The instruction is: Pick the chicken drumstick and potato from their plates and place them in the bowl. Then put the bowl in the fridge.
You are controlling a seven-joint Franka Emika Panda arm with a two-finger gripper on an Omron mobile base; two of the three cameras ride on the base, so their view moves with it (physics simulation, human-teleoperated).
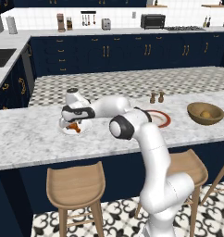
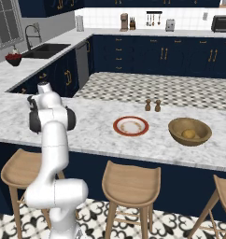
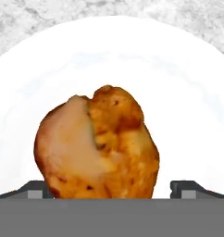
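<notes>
The chicken drumstick (image 3: 97, 148), glossy orange-brown, lies on the plain white plate (image 3: 178, 83) and fills the middle of the hand view. My gripper (image 3: 113, 190) is open, with one fingertip (image 3: 37, 189) on each side of the meat and close above it. From the left base view the gripper (image 1: 68, 123) hangs over the white plate (image 1: 85, 127) and the drumstick (image 1: 75, 127) at the counter's left. The potato (image 1: 205, 114) sits inside the wooden bowl (image 1: 215, 118) at the right. The red-rimmed plate (image 2: 130, 126) is bare. The fridge is out of view.
Two small shakers (image 1: 156, 97) stand behind the red-rimmed plate (image 1: 162, 119). Wooden stools (image 1: 76, 185) line the counter's near edge. A sink (image 2: 45, 49) is set in the far left counter. My arm (image 1: 132, 127) stretches across the marble between the two plates.
</notes>
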